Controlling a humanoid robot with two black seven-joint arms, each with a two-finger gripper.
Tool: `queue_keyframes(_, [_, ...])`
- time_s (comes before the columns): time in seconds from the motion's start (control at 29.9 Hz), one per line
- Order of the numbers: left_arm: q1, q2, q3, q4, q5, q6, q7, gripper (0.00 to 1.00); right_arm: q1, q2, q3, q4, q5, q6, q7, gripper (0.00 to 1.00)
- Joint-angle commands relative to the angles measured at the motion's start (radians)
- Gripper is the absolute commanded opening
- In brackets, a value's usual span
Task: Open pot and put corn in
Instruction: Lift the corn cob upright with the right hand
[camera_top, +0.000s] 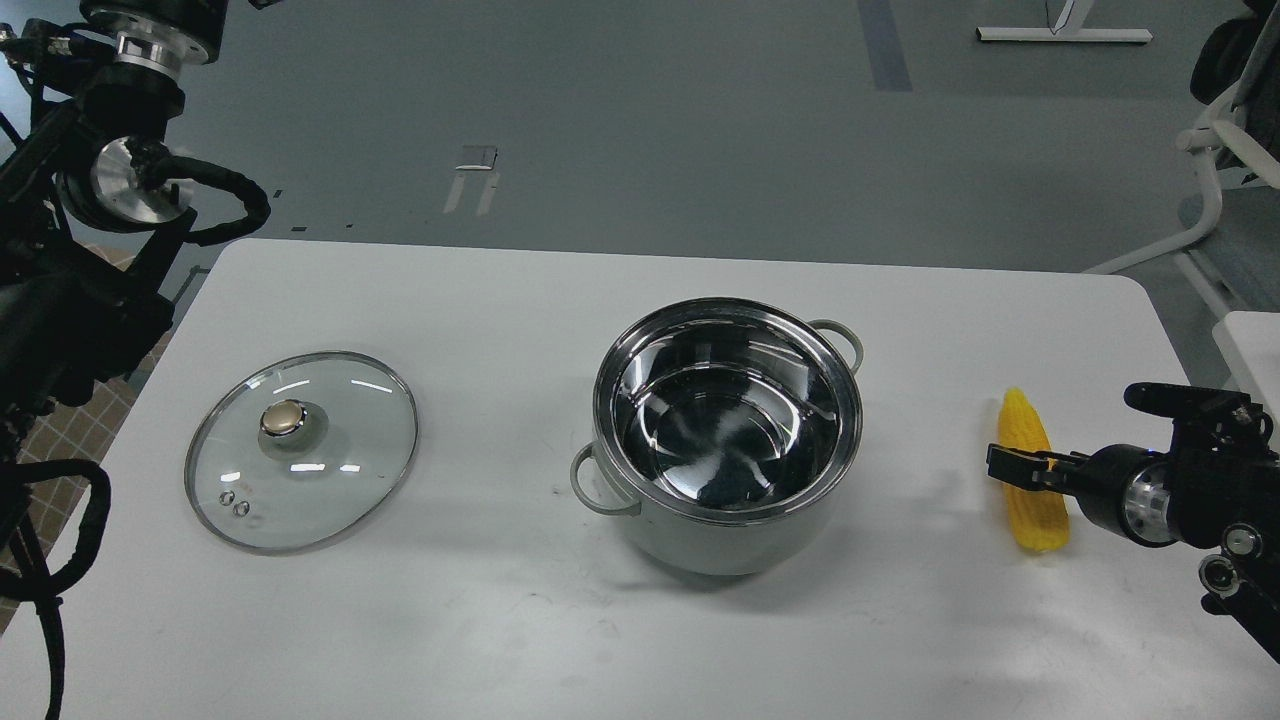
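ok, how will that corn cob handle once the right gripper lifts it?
The corn looks like glossy moulded plastic, so probably stiff, light, perhaps slippery. Its round, tapered shape suggests it may roll or pivot in the right gripper, whose fingers sit across its middle. It looks short enough to fit the open pot.

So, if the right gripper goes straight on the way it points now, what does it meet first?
The right gripper points left and is already at the bright yellow plastic corn cob; whether its fingers touch it is unclear.

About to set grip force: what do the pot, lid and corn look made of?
Pot: steel, mirror-bright inside, judging by reflections, with a matte pale grey-green coat outside. Lid: clear glass, since the table shows through, with a metal rim and brassy knob. Corn: probably plastic; uniform bright yellow, slightly glossy.
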Motion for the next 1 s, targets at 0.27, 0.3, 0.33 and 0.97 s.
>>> queue_keyframes(0.27, [-0.009, -0.02, 0.008, 0.0, 0.006, 0.004, 0.003, 0.97, 0.006, 0.001, 0.009, 0.009, 0.008, -0.051, 0.005, 0.05])
queue_keyframes(0.3, [-0.009, -0.02, 0.008, 0.0, 0.006, 0.004, 0.003, 0.97, 0.006, 0.001, 0.009, 0.009, 0.008, -0.051, 0.005, 0.05])
queue_keyframes(0.33, [-0.01, -0.02, 0.008, -0.002, 0.006, 0.004, 0.003, 0.97, 0.006, -0.005, 0.016, 0.016, 0.011, -0.065, 0.01, 0.03])
queue_keyframes(0.97, [-0.015, -0.018, 0.007, -0.017, 0.011, 0.002, 0.005, 0.97, 0.144, 0.19, 0.078, 0.373, 0.023, -0.064, 0.014, 0.09])
